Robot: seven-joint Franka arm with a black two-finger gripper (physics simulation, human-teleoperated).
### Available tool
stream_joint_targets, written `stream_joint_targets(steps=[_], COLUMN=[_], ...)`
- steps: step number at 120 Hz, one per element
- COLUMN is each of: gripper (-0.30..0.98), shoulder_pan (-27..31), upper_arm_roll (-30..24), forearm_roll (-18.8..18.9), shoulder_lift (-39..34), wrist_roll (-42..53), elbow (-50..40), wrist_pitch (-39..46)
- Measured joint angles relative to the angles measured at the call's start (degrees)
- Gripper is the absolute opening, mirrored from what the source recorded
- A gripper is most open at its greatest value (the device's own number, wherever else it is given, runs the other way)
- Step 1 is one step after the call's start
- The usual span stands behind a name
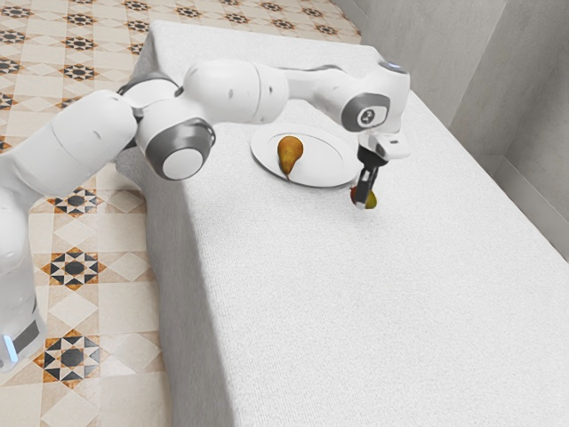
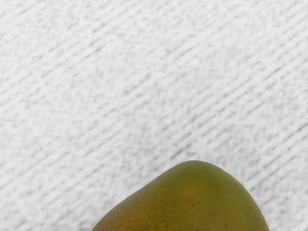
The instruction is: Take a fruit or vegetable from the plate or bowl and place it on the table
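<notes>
One red-and-green fruit [image 1: 371,201] is held in the gripper [image 1: 362,201], fingers parted by its girth; one pear [image 1: 290,153] is borne — alone — on one white plate [image 1: 329,160].

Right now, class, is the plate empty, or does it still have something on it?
Not empty: in the exterior view, a brown pear rests on the white plate.

The arm [image 1: 233,92] wears smooth, rounded white casings with dark grey joint bands. A flat white disc [image 1: 182,164] caps one grey joint housing; a small dark round mark [image 1: 367,116] sits on the wrist. Toward eight o'clock, a pale-blue strip [image 1: 10,348] glows beside a dark grey panel [image 1: 27,342]. The end effector [image 1: 363,202] is black.
</notes>
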Motion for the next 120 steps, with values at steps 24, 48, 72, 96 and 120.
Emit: stream_joint_targets(steps=[24,48,72,96,120], gripper=[0.51,0.64,0.68,0.68,0.68], shoulder_pan=[0.0,0.0,-0.1,-0.1,-0.1], upper_arm_roll=[-0.6,-0.7,-0.8,-1.1,-3.7], forearm_roll=[1.5,1.9,2.7,3.3,3.1], shoulder_lift=[0.0,-0.2,-2.8,-9.0,-10.6], wrist_roll=[-0.2,-0.2,-0.3,-0.3,-0.4], elbow=[-0.5,-0.4,0.3,0.3,0.2], wrist_pitch=[-2.0,-3.4,-4.1,-5.2,-6.3])
